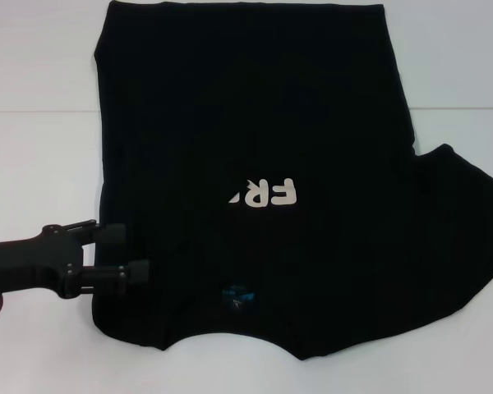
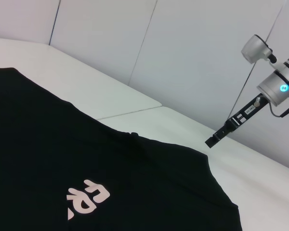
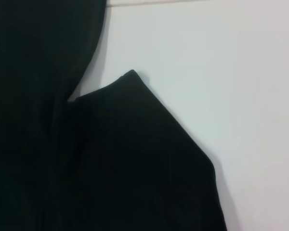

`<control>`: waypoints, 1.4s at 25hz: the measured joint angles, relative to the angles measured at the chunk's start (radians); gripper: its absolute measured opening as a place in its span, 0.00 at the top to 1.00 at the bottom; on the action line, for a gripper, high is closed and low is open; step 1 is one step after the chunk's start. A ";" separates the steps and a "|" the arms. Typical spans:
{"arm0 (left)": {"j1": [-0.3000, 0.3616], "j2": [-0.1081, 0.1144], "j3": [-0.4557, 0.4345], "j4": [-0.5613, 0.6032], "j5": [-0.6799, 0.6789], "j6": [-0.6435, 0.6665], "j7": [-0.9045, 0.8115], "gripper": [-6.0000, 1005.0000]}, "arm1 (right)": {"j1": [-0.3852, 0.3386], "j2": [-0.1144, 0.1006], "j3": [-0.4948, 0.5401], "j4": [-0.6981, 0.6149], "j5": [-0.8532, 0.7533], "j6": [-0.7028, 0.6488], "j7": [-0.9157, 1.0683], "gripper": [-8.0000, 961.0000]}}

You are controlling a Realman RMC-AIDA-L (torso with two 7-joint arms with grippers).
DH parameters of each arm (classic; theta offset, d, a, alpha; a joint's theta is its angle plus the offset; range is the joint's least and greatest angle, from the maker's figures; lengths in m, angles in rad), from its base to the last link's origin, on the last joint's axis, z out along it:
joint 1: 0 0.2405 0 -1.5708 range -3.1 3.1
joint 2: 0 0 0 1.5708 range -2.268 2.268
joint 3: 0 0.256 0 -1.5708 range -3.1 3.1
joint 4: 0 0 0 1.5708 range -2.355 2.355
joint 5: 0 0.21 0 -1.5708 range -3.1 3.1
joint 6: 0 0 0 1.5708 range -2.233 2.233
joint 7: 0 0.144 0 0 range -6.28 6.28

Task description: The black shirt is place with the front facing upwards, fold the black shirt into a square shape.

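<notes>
A: Near the worktop's point(image 1: 33, 148) near left edge, what is the left pincer point(image 1: 137, 253) doing?

B: Its two black fingers are gaping apart, gripping nothing, with their tips reaching over the folded left edge of the large black cotton T-shirt point(image 1: 255, 123) with the white "FR" print point(image 1: 265, 194); I judge it is holding still above that edge.

A: And the shirt itself?

B: It is lying flat mid-worktop, collar nearest, hem far, right sleeve point(image 3: 149, 159) spreading unfolded.

A: The right pincer point(image 2: 213, 140)?

B: It is hanging above the worktop beyond the shirt's right side; open or closed, I cannot tell.
</notes>
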State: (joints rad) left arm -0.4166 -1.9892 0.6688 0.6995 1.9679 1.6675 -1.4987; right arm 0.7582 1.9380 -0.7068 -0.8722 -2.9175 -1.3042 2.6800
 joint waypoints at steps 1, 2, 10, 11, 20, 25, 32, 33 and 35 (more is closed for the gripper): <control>0.000 0.000 0.000 0.000 0.000 0.000 0.000 0.08 | -0.001 0.001 -0.003 0.002 0.000 0.008 -0.001 0.18; 0.000 -0.001 0.000 0.000 0.000 0.000 0.000 0.08 | -0.002 0.002 -0.003 0.008 0.000 0.017 -0.003 0.18; -0.001 -0.002 0.000 0.000 0.000 0.000 -0.002 0.08 | 0.002 0.002 -0.004 0.090 -0.001 0.095 -0.007 0.18; -0.001 -0.002 0.000 0.000 0.000 0.000 -0.002 0.08 | 0.003 0.002 -0.004 0.102 -0.002 0.105 -0.008 0.18; -0.001 -0.001 0.000 -0.001 0.000 0.000 -0.003 0.08 | 0.004 0.004 -0.005 0.137 0.003 0.150 -0.016 0.18; -0.001 -0.001 0.000 -0.002 0.000 0.000 -0.003 0.08 | 0.004 0.005 -0.005 0.152 0.004 0.166 -0.016 0.19; 0.001 -0.003 0.000 -0.002 0.000 0.000 -0.009 0.08 | 0.005 0.004 -0.005 0.169 0.006 0.176 -0.018 0.19; 0.001 -0.003 0.000 -0.002 0.000 0.000 -0.011 0.08 | 0.005 0.004 -0.005 0.171 0.006 0.177 -0.018 0.19; 0.000 -0.002 0.000 -0.002 0.000 0.000 -0.012 0.08 | 0.006 0.004 -0.005 0.172 0.006 0.177 -0.018 0.19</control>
State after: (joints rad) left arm -0.4163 -1.9915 0.6689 0.6979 1.9679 1.6674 -1.5107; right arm 0.7640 1.9419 -0.7117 -0.6999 -2.9113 -1.1269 2.6621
